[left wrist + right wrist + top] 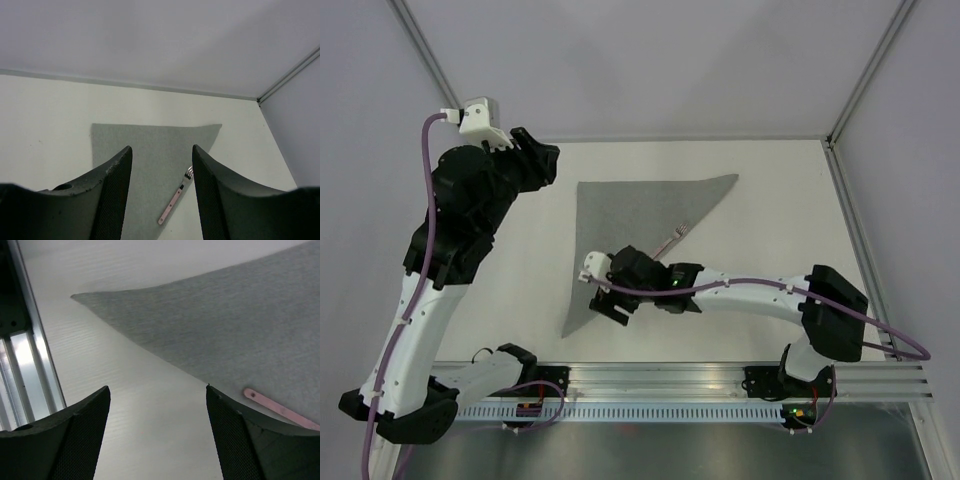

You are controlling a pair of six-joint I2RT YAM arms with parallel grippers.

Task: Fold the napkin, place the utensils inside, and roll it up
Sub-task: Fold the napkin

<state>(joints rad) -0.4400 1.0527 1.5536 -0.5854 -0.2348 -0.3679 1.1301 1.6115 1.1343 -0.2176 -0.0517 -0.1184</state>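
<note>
The napkin (pixel 630 230) lies as a triangle mid-tabletop (pixel 770 200), with a fork (pixel 677 236) (pink handle) at its slanted edge. The left gripper (pixel 161 150), near the far left corner, and the right gripper (pixel 157 390), above the napkin's near tip, are both parted and empty.

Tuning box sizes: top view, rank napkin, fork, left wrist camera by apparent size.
1. napkin.
2. left wrist camera.
3. fork, partly under the right arm.
Camera sits nearer the lens, so 2 over 3 is unsure.

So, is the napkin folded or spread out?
Folded: the napkin lies flat as a triangle, a pink-handled fork at its long edge.
</note>
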